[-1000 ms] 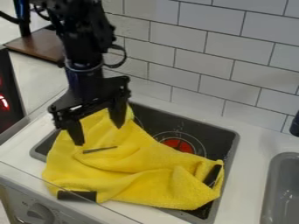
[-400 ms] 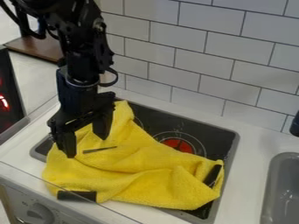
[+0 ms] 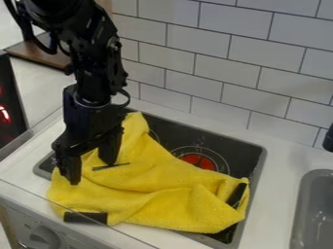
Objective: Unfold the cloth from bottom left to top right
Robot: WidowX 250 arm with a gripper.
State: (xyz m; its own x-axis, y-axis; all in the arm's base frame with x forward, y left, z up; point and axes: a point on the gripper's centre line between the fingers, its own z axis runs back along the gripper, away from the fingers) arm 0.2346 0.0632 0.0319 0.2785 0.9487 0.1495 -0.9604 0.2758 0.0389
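The black gripper (image 3: 91,171) hangs over the left part of the yellow cloth (image 3: 162,194), its two fingers apart with cloth visible behind and between them. Whether the fingertips touch the fabric I cannot tell. Rumpled and folded, the cloth lies across the dark stove top, its upper left end narrowing to a point and its lower edge reaching over the stove's front rim.
The stove top (image 3: 175,126) has a red-centred burner (image 3: 198,161) right of the cloth. Black pieces lie at the cloth's lower left (image 3: 84,217) and right. A grey sink (image 3: 319,209) is at right, with a tiled wall behind.
The gripper has moved down and slightly left, from the cloth's upper left end to lower over its left side. The cloth looks nearly the same.
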